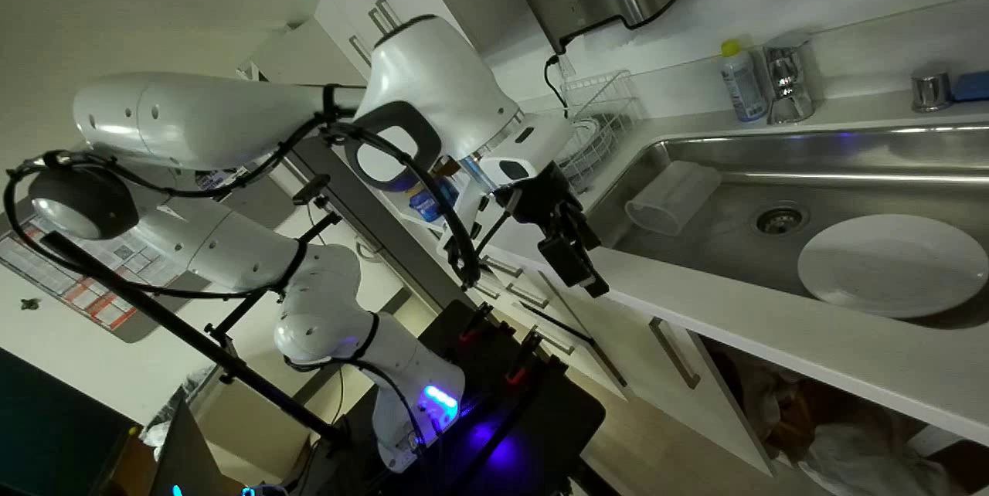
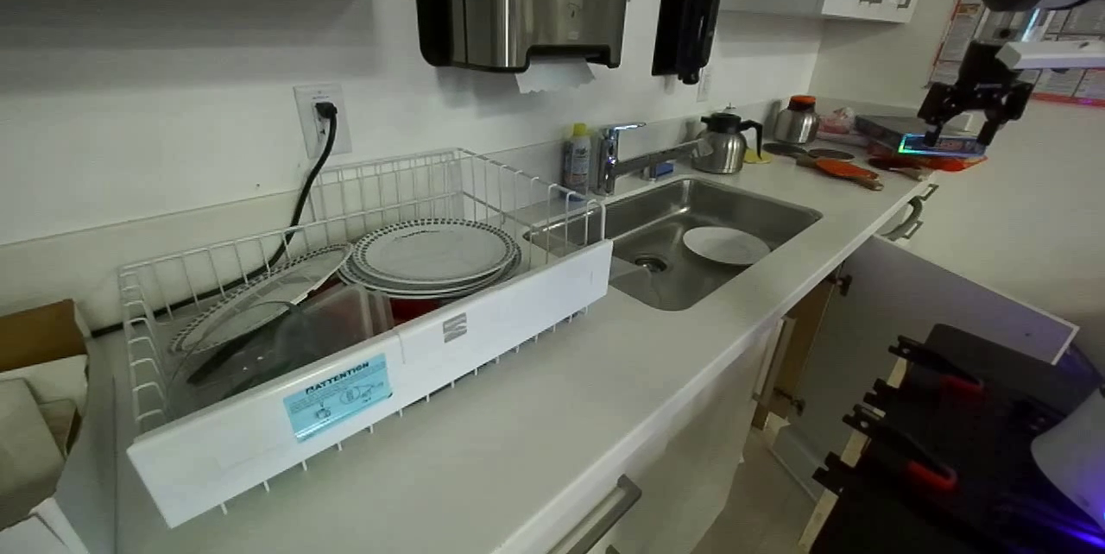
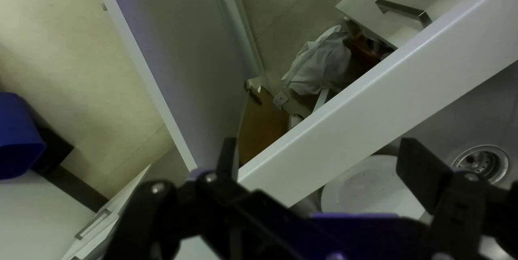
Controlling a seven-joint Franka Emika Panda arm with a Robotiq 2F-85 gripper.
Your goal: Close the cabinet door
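The plain white cabinet door [image 2: 932,312] stands wide open under the counter, swung out on its hinges toward the robot's black stand. In the wrist view the inner face of the cabinet door [image 3: 174,61] runs out from the counter edge, with the brownish cabinet interior [image 3: 263,122] beside it. In an exterior view the interior [image 1: 780,411] shows past the neighbouring shut door, and the open door is out of frame. My gripper [image 2: 960,138] is open and empty, held above counter height, apart from the door. In the wrist view its spread fingers [image 3: 319,148] hang over the counter edge.
A steel sink [image 2: 803,213] holds a white plate [image 1: 892,264] and a clear container [image 1: 672,198]. A wire dish rack [image 2: 371,364] stands on the counter. The neighbouring door has a bar handle [image 1: 674,353]. The black stand [image 2: 975,442] with clamps is close to the open door.
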